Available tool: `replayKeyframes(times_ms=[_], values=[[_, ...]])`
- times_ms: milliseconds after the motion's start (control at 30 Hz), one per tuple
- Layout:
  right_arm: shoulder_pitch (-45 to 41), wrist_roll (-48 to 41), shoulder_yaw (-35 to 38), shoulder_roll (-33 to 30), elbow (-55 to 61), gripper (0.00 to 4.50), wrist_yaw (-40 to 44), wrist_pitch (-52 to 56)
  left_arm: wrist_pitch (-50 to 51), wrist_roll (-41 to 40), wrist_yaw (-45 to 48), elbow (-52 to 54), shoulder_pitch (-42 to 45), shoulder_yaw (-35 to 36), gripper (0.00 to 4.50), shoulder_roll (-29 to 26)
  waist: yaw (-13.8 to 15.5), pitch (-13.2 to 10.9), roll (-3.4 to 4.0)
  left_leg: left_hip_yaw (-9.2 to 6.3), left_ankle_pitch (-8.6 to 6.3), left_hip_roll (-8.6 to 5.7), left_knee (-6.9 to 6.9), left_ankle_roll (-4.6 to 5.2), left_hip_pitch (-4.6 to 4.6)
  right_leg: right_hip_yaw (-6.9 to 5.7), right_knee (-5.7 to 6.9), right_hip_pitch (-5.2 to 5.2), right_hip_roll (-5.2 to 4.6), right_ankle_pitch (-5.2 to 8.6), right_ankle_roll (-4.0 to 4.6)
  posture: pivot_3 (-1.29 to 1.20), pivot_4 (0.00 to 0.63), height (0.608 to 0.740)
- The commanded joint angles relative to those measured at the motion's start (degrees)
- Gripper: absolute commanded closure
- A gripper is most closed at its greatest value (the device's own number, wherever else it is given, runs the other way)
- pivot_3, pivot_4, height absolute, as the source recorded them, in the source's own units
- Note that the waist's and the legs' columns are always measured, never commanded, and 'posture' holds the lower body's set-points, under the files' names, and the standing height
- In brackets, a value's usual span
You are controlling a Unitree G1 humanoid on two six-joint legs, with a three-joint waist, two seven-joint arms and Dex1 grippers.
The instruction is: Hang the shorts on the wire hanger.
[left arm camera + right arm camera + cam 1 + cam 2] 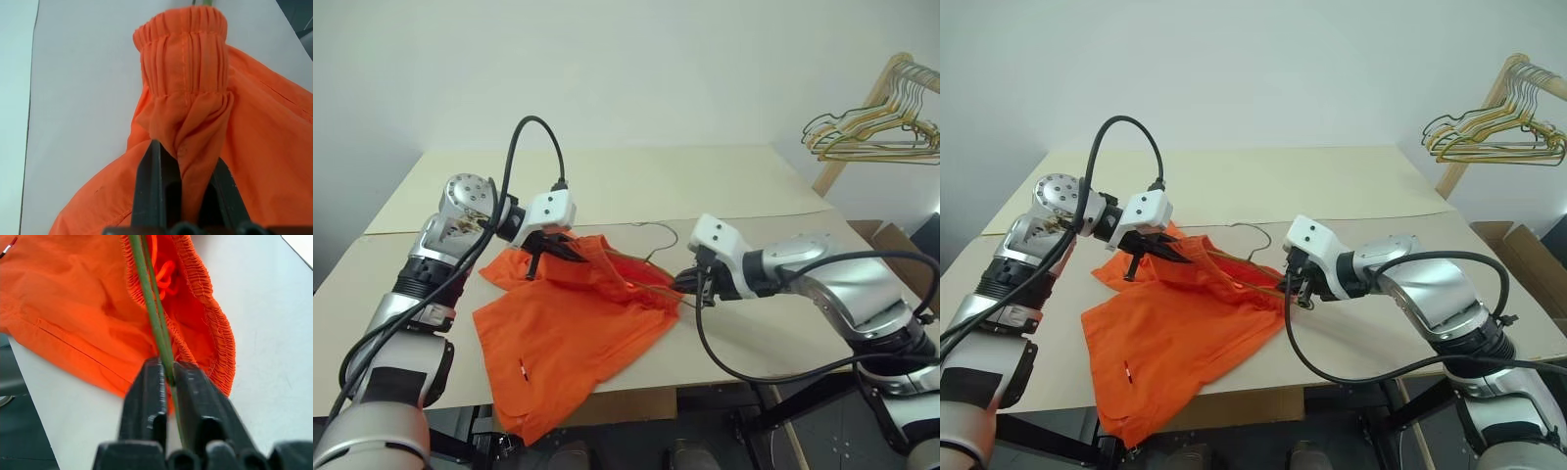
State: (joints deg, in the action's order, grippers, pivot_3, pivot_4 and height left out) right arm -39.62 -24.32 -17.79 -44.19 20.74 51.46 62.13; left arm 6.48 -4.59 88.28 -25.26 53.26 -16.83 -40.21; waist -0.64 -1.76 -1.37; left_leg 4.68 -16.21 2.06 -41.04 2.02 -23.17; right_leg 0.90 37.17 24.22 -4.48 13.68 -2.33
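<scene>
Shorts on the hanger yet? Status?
Partly. Done: the wire hanger already runs into the waistband opening of the shorts. In hand: left claw shut on the fabric just below the waistband, right claw shut on the wire. Left: most fabric lies on the table; hanging remains.

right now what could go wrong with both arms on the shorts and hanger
The right gripper pinches the thin wire hanger only at the fingers' tips, so the wire may slip or twist. The left gripper holds a small bunch of the shorts below the waistband; a pull could free it. Part of the shorts overhangs the table edge and may drag.
</scene>
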Motion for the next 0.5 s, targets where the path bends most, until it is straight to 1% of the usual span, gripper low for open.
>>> replayKeyframes(times_ms=[33,233,333,467,500], values=[[-2.2,-0.4,1.1,-0.4,1.0,4.44,1.6,-2.0,0.4,-0.9,-0.1,2.0,0.3,1.8,4.5,-0.4,0.0,0.0,0.0,0.0,0.0,0.0,0.0,0.0,0.0,0.0,0.0,0.0,0.0,0.0,0.0,0.03,0.0,0.74],[-3.5,0.1,1.7,0.2,0.5,4.44,2.0,-2.9,-0.2,-2.0,1.3,2.6,-0.5,1.9,4.5,0.0,0.0,0.0,0.0,0.0,0.0,0.0,0.0,0.0,0.0,0.0,0.0,0.0,0.0,0.0,0.0,0.03,0.0,0.74],[-4.3,0.6,1.9,0.3,0.3,4.5,1.8,-3.5,1.1,-3.4,3.6,3.7,-0.6,1.7,3.81,-0.9,0.0,0.0,0.0,0.0,0.0,0.0,0.0,0.0,0.0,0.0,0.01,0.01,0.0,0.0,0.0,0.03,0.0,0.74],[-4.7,2.0,1.8,-0.2,0.6,4.5,1.5,-5.2,1.2,-5.3,4.2,4.2,0.1,-0.1,2.6,-2.7,0.0,0.0,0.0,0.01,0.0,0.0,0.0,0.0,0.0,0.01,0.0,0.01,-0.01,0.0,0.0,0.02,0.0,0.74],[-4.9,2.5,1.8,-0.3,0.7,4.5,1.4,-6.0,1.0,-5.2,4.2,3.6,0.7,-0.7,2.41,-3.0,0.0,0.0,0.0,0.01,0.0,0.01,0.0,0.0,-0.01,0.0,0.0,0.02,0.0,0.0,0.0,0.02,0.0,0.74]])
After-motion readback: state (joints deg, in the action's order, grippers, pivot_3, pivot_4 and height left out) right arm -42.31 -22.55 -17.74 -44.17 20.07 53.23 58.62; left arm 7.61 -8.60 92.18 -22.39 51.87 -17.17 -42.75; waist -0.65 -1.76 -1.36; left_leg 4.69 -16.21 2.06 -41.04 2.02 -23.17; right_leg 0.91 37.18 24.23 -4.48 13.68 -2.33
